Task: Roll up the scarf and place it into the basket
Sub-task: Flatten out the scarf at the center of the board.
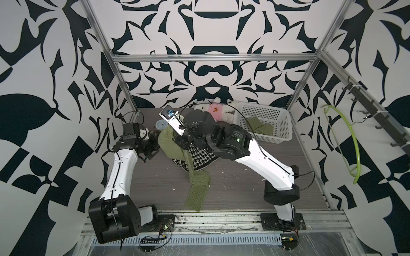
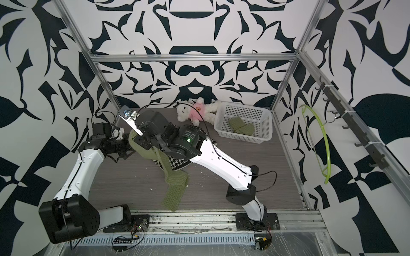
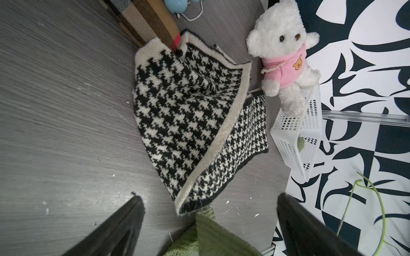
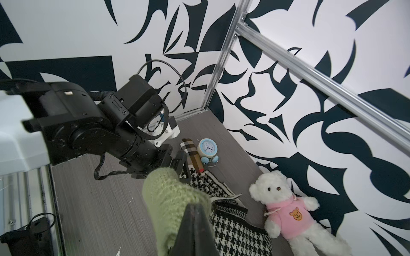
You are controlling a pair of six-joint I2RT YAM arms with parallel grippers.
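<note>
The scarf is olive-green knit. It drapes from near the arms' wrists, across a houndstooth cloth, down to the table's front. My right gripper is shut on the scarf's upper, bunched end. My left gripper is open just left of that end, its fingers wide apart. A fold of the scarf hangs just beyond them. The white perforated basket stands at the back right, with a green knit piece inside.
A black-and-white houndstooth cloth lies under the scarf. A white teddy bear in pink lies by the back wall, next to the basket. A blue alarm clock and a plaid roll sit at the back left. A green hanger hangs on the right wall.
</note>
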